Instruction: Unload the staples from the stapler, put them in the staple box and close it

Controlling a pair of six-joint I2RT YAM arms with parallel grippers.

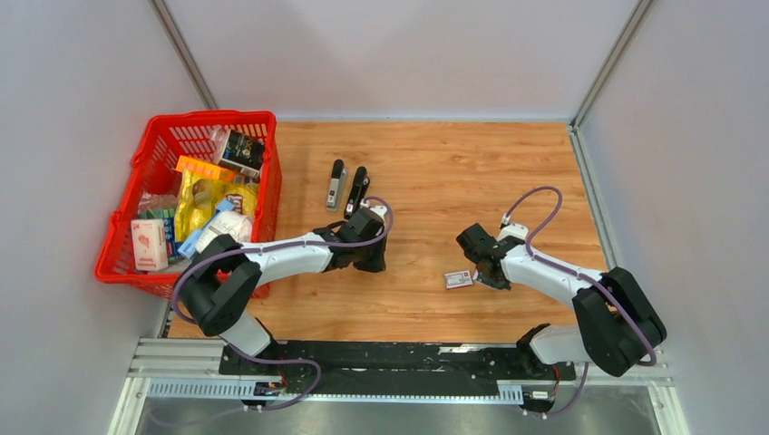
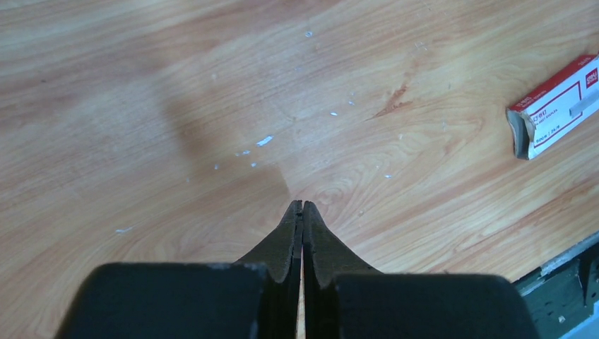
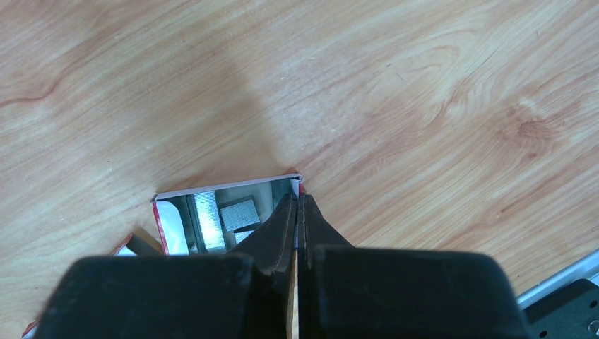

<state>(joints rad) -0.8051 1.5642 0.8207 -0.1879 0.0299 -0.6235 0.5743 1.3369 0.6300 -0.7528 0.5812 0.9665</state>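
Two black stapler pieces lie side by side at the back middle of the table: one with a silvery inside (image 1: 335,186), one all black (image 1: 357,190). My left gripper (image 1: 374,263) (image 2: 302,206) is shut and empty, just in front of them over bare wood strewn with tiny silvery staple bits (image 2: 265,140). My right gripper (image 1: 488,272) (image 3: 298,198) is shut, its tips on the right wall of the open white-and-red box (image 1: 459,279) (image 3: 173,226). Silvery ribbed staple strips (image 3: 210,219) lie inside the box.
A red basket (image 1: 268,181) full of packets stands at the back left. A white-and-red box piece (image 2: 558,106) lies to the right in the left wrist view. Another box piece (image 3: 134,244) lies beside the open box. The metal rail (image 1: 363,385) runs along the near edge.
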